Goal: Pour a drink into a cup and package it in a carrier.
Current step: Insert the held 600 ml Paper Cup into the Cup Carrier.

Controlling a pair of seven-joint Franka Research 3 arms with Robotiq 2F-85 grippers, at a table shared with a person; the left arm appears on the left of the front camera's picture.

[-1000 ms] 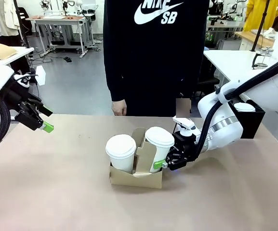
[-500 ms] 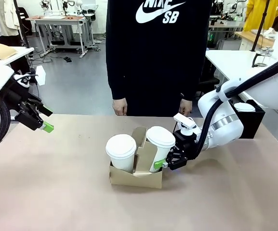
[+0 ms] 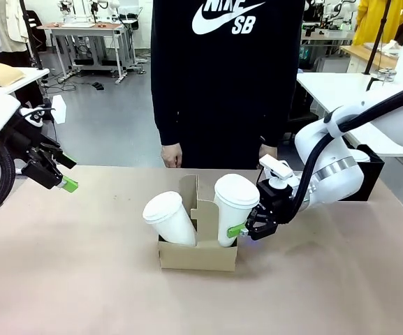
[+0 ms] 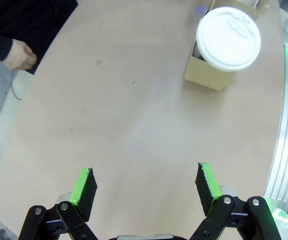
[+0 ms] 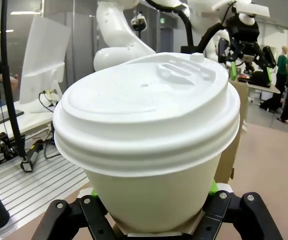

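In the front view, a brown cardboard carrier (image 3: 198, 252) is seen on the table (image 3: 82, 279), near the middle. Two white cups with lids are held in it, one on each side of the tall handle wall in the middle. The left cup (image 3: 167, 218) is tilted to the left. The right cup (image 3: 232, 208) is tilted a little too, and it is gripped low on its side by the right gripper (image 3: 246, 230). The fingers of that gripper are closed around the cup. The left gripper (image 3: 60, 174) is held up in the air at the far left, well apart from the carrier, and nothing is held in it. A person in a black top is seen standing at the far side of the table, with both hands (image 3: 172, 155) hanging by the table edge. A black box (image 3: 365, 171) is seen behind the right arm.

In the left wrist view, the left gripper (image 4: 146, 186) is spread wide with bare table between its green pads. The carrier (image 4: 206, 75) and one white lid (image 4: 228, 37) are seen far off at the top.

In the right wrist view, the cup (image 5: 148, 150) is seen very close, squeezed between the two fingers of the right gripper (image 5: 151, 220). A strip of brown carrier (image 5: 233, 145) is seen just behind it.
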